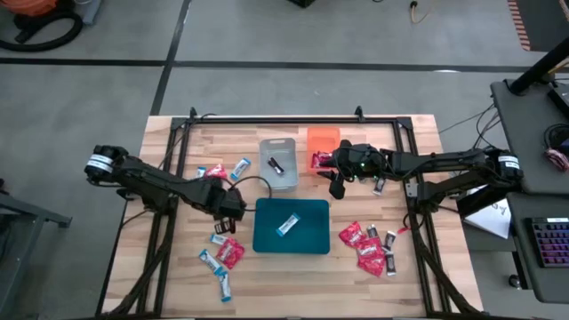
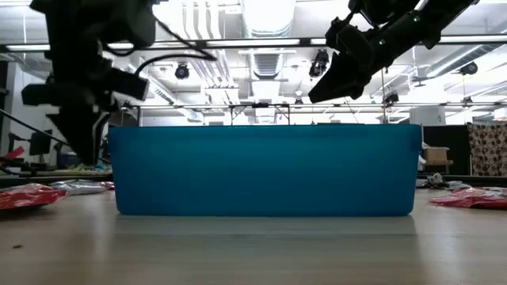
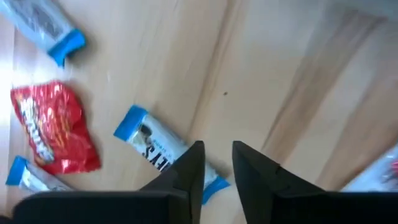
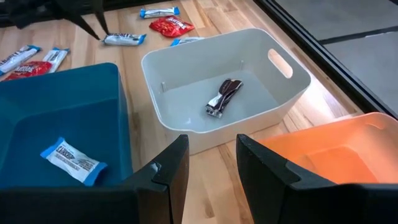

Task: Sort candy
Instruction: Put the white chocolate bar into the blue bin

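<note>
The candy lies in two loose groups on the table: blue-and-white bars and red packets on the left, red packets and dark mini bars on the right. My left gripper hangs open above a blue-and-white bar, clear of the table and with nothing between its fingers. A red packet lies beside that bar. My right gripper is open and empty, raised in front of the orange tray.
The grey tray holds one dark mini bar. One blue-and-white bar lies in the blue tray, and a red packet in the orange tray. More bars lie left of the grey tray. A dark frame edges the table.
</note>
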Available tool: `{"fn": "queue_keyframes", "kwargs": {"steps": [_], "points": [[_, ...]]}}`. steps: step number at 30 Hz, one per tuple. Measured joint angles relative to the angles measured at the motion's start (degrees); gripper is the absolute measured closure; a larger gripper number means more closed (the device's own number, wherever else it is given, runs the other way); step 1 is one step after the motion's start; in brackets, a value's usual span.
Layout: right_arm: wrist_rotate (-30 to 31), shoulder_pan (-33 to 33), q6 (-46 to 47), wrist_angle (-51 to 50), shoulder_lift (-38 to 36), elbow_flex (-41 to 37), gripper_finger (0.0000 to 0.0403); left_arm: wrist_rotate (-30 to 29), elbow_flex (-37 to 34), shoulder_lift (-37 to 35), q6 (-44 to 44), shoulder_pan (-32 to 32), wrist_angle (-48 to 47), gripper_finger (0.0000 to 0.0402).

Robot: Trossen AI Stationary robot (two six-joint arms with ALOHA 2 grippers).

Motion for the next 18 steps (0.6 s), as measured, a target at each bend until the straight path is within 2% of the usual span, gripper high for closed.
{"fn": "queue_keyframes", "kwargs": {"steps": [4, 8, 18], "points": [[0.0, 0.0, 0.0, 0.0, 0.0, -0.4, 0.0280, -0.4, 1.5, -0.5, -2.6, 0.0, -0.8, 0.0371], [0.0, 0.0, 0.5, 0.0, 0.0, -1.1, 0.0280, 1.5, 0.9, -0.4, -10.1, 1.8, -3.5, 0.0361], [-0.8, 0.0, 1.6, 0.0, 0.0, -2.1, 0.0280, 1.3, -4.4, -0.3, -18.5, 5.2, 1.9, 0.0233]]}}
